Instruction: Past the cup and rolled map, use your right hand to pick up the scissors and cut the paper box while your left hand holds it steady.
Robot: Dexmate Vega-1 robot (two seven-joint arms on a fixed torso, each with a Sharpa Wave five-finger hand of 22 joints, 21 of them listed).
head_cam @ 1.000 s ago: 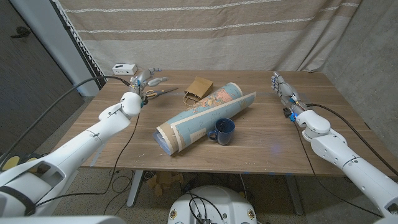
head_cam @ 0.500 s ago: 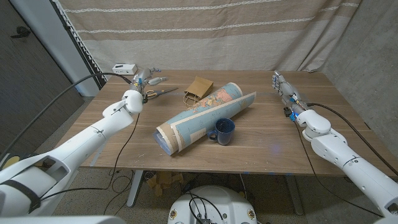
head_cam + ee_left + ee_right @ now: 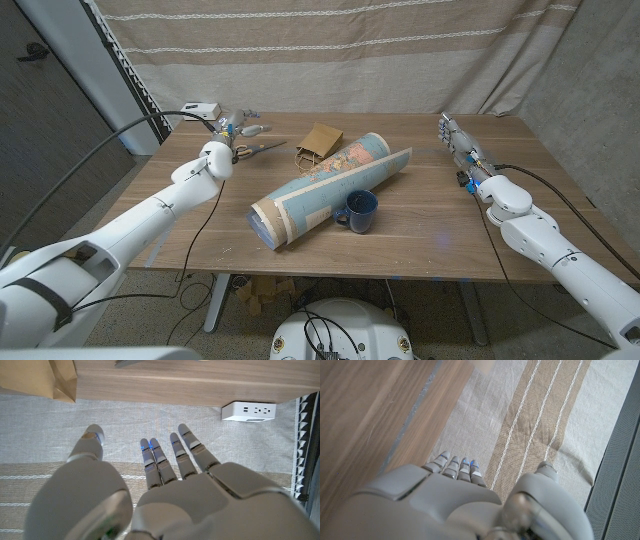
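Observation:
The scissors point(image 3: 255, 149), with orange handles, lie at the far left of the table. Just behind them hovers my left hand point(image 3: 243, 127), fingers spread and holding nothing; the left wrist view shows that hand point(image 3: 165, 495) open, pointing at the curtain past the table's edge. A brown paper bag point(image 3: 320, 140) lies to the right of the scissors, and its corner point(image 3: 45, 380) appears in the left wrist view. In front of it lie the rolled map point(image 3: 330, 185) and the blue cup point(image 3: 358, 210). My right hand point(image 3: 455, 140) stands at the far right with straight fingers, empty point(image 3: 465, 500).
A white power box point(image 3: 203, 108) sits at the far left corner, also seen as the white power box point(image 3: 248, 411) in the left wrist view. A striped curtain point(image 3: 350, 50) hangs behind the wooden table point(image 3: 420, 230). A black cable point(image 3: 130, 140) runs along my left arm.
My left arm has reached a little farther toward the table's back, bringing the hand just past the scissors. The right arm has stayed put.

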